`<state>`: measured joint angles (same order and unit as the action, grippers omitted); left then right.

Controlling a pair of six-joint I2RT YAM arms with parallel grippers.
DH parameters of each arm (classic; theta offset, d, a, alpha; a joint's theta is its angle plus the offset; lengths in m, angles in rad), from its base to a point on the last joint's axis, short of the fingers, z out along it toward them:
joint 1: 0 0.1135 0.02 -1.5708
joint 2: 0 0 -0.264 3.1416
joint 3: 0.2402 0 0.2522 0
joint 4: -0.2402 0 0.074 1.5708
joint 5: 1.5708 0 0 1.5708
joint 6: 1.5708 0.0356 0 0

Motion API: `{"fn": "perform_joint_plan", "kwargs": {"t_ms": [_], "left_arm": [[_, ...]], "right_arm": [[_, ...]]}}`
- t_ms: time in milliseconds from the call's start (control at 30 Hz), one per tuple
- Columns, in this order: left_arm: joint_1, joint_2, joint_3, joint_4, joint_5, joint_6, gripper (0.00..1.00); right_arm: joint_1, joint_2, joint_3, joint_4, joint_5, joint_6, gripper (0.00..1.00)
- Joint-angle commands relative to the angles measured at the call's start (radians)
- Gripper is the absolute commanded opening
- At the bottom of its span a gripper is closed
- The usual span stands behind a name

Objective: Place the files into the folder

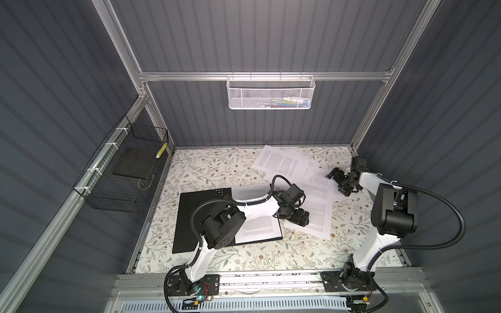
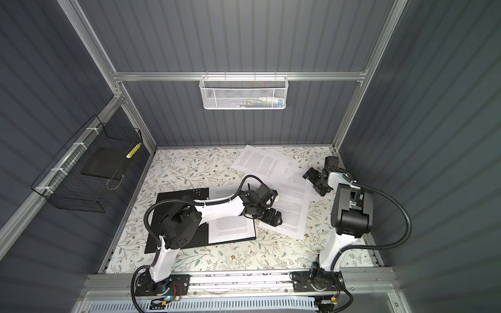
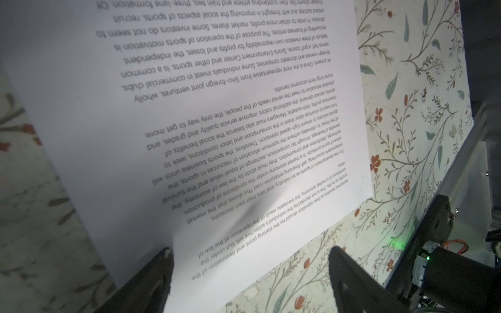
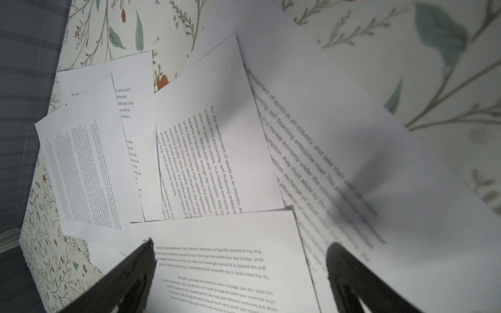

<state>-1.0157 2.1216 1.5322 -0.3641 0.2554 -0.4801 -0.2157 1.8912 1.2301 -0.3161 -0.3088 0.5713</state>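
This is a robotics lab test cell: grey ribbed panels (image 1: 244, 40) in a bare aluminium frame (image 1: 189, 76) box in a small worktop (image 1: 217, 168) covered in floral print. At its near edge a left arm (image 1: 260, 207) and a right arm (image 1: 376, 244) are bolted to a metal rail (image 1: 271, 281), with exposed wiring (image 1: 207, 290) by the left base. A white mesh basket (image 1: 271, 92) hangs above the far edge and a black wire basket (image 1: 119, 173) beside the left edge.

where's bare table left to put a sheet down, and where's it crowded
Bare floral tabletop lies between the open black folder and the back wall, and along the front before the metal rail. The overlapping white printed sheets crowd the far right.
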Motion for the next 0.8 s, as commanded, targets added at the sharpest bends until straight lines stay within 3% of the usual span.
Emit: {"fn": "perform_joint_plan", "kwargs": {"t_ms": [0, 400, 767], "left_arm": [[0.0, 0.029, -0.023, -0.028, 0.007, -0.008, 0.9], [0.0, 0.055, -0.034, -0.054, 0.001, -0.009, 0.9], [0.0, 0.106, 0.003, -0.065, 0.01, -0.012, 0.9]], "right_arm": [[-0.004, 0.042, 0.045, -0.025, -0.068, -0.021, 0.99], [-0.004, 0.122, 0.102, -0.067, -0.087, -0.008, 0.99], [-0.002, 0.045, -0.029, -0.041, -0.163, 0.002, 0.99]]}}
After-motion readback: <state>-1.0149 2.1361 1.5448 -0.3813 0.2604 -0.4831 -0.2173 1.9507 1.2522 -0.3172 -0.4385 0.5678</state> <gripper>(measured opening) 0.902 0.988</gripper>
